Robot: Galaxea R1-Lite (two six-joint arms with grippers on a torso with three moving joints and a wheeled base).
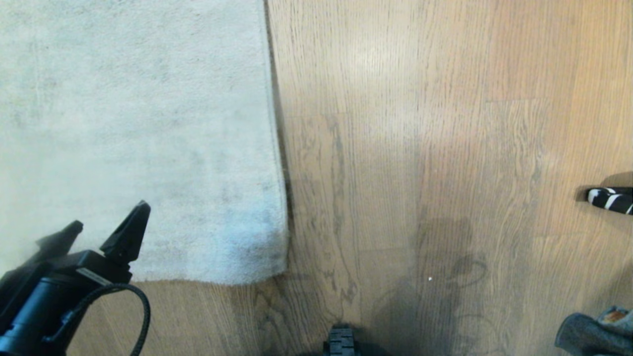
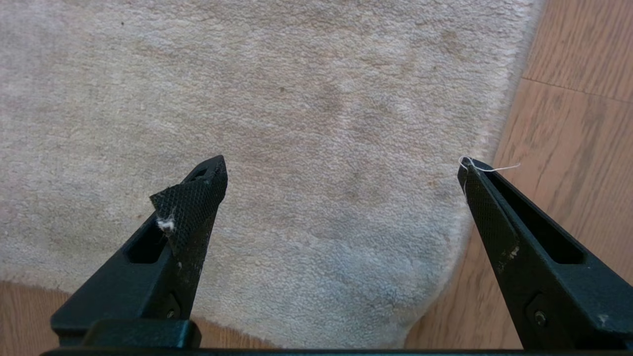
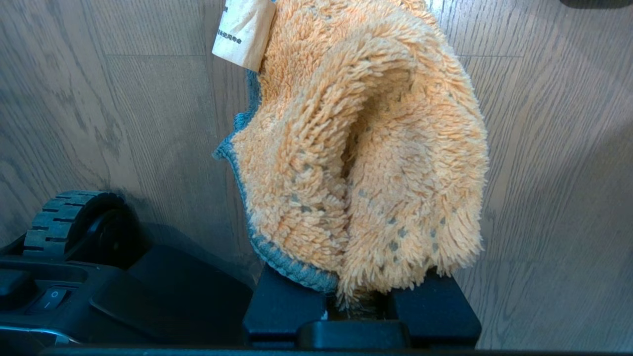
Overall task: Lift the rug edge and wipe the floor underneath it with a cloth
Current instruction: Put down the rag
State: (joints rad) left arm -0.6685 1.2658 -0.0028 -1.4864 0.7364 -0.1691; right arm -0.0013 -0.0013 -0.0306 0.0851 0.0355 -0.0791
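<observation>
The rug (image 1: 148, 123) lies flat on the floor (image 1: 420, 148), its corner (image 1: 277, 267) down. The left gripper (image 2: 341, 170) hovers over that corner, jaws spread wide and empty. The right gripper (image 3: 358, 306), well away from the rug, is clamped on the cloth (image 3: 366, 148).

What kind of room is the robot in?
Probably a room in a home: a pale grey short-pile rug lies on light brown wood-plank floor, and a black-and-white striped item sits at the side.
</observation>
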